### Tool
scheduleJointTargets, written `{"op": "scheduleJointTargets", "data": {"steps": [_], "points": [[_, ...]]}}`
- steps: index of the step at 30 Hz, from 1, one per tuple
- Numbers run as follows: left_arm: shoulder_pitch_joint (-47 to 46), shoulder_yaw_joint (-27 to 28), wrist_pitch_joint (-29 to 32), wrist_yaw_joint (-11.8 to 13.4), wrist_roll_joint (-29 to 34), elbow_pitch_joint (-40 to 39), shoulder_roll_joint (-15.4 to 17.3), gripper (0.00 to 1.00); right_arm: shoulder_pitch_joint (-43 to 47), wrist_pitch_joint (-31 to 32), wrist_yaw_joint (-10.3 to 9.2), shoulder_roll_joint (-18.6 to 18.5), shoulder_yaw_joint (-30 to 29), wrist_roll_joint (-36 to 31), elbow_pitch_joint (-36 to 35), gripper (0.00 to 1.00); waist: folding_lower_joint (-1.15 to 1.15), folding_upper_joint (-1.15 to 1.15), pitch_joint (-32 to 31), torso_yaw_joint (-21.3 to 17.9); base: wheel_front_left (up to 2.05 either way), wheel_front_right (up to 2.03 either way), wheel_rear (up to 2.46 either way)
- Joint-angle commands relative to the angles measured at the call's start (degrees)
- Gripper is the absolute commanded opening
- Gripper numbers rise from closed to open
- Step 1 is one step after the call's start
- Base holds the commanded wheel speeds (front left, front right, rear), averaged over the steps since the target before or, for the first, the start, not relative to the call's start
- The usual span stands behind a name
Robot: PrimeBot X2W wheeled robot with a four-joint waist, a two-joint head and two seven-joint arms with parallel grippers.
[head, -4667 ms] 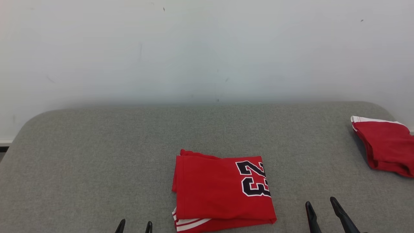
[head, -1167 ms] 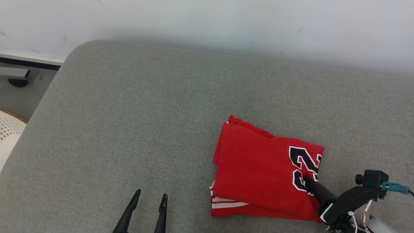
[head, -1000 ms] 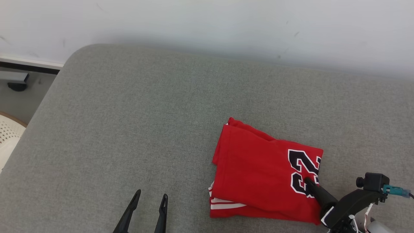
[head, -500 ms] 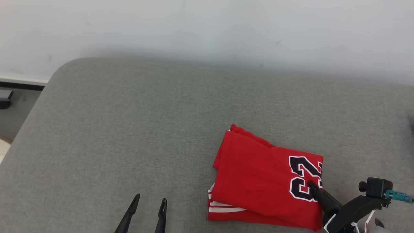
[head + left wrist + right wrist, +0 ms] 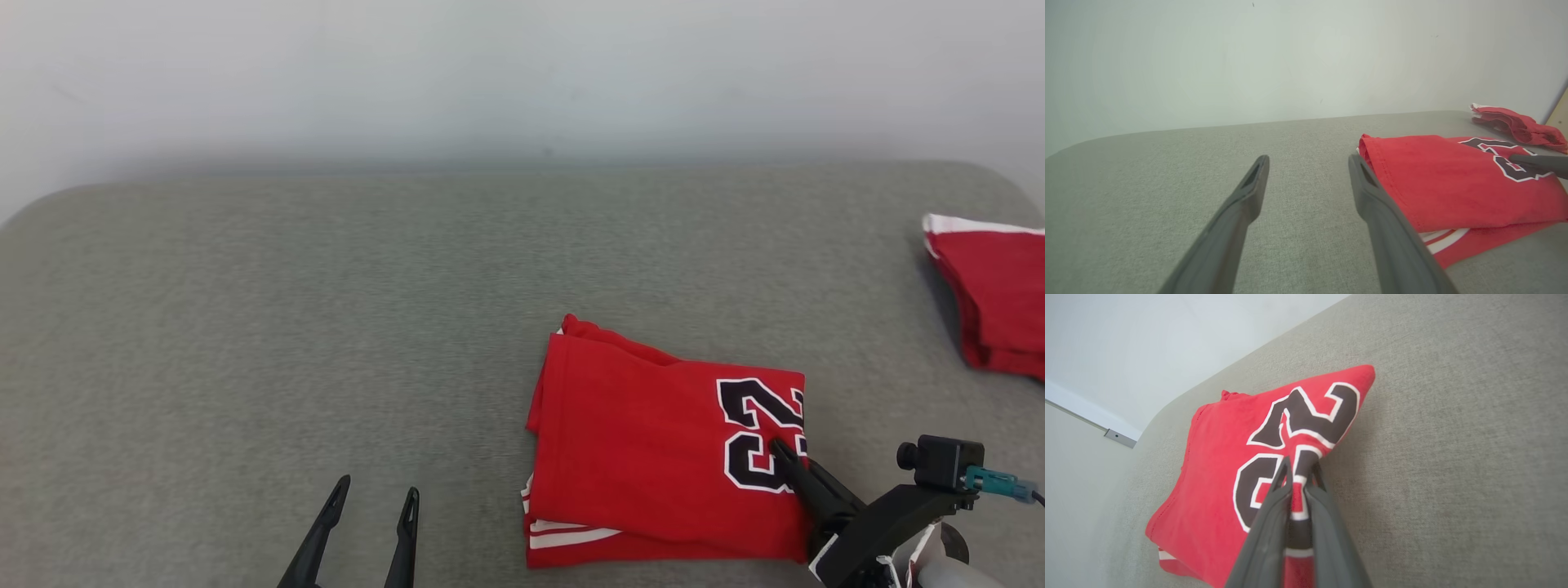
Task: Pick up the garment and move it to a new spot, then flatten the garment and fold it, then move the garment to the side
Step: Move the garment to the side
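Grey cushion (image 5: 326,310) beneath red garment (image 5: 637,457), number (image 5: 759,433) seemingly 23, pinched by right gripper (image 5: 777,449); left gripper (image 5: 377,488) wide.

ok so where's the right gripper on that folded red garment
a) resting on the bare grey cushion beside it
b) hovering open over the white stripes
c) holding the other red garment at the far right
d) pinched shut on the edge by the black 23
D: the right gripper has its fingers closed on the edge of the folded red garment, right at the black 23.
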Motion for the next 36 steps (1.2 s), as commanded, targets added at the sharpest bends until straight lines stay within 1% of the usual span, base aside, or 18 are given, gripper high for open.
{"op": "scheduleJointTargets", "data": {"steps": [1, 10, 18, 26, 31, 33, 36], "points": [[-0.5, 0.1, -0.1, 0.0, 0.0, -0.2, 0.2, 1.00, -0.8, -0.4, -0.16, -0.2, 0.2, 0.0, 0.0, 0.00, 0.00, 0.00, 1.4, -3.7, 0.00, 0.00, 0.00], [-1.9, 0.1, -0.1, -0.1, 0.3, -0.6, 1.6, 1.00, -2.7, -1.4, -0.16, 0.0, 2.5, -0.6, 0.3, 0.00, 0.00, 0.00, 3.8, -10.2, 0.00, 0.00, 0.00], [-4.0, -0.4, -0.1, 0.0, 0.2, -1.5, 2.3, 1.00, -6.0, -2.0, -0.16, -0.5, 3.6, -1.4, 0.5, 0.00, 0.00, 0.00, 6.9, -13.4, 0.00, 0.00, 0.00], [-7.6, -2.4, -0.1, 0.0, 0.3, -5.7, 3.6, 1.00, -13.5, -2.3, -0.16, -3.9, 1.8, -1.5, 1.4, 0.00, 0.00, 0.00, 12.9, -12.1, 0.00, 0.00, 0.00], [-10.1, -2.7, -0.1, 0.0, 0.4, -8.6, 5.0, 1.00, -19.1, -2.3, -0.16, -7.8, -0.1, -2.3, 1.0, 0.00, 0.00, 0.00, 17.8, -11.4, 0.00, 0.00, 0.00], [-10.6, -2.8, -0.1, 0.0, 0.5, -9.1, 5.2, 1.00, -20.2, -2.3, -0.16, -8.4, -0.4, -2.6, 0.9, 0.00, 0.00, 0.00, 18.7, -11.4, 0.00, 0.00, 0.00], [-12.3, -3.2, -0.1, 0.0, 0.5, -10.6, 6.1, 1.00, -23.6, -2.3, -0.16, -11.1, -1.6, -3.4, 0.6, 0.00, 0.00, 0.00, 21.4, -11.4, 0.00, 0.00, 0.00]]}}
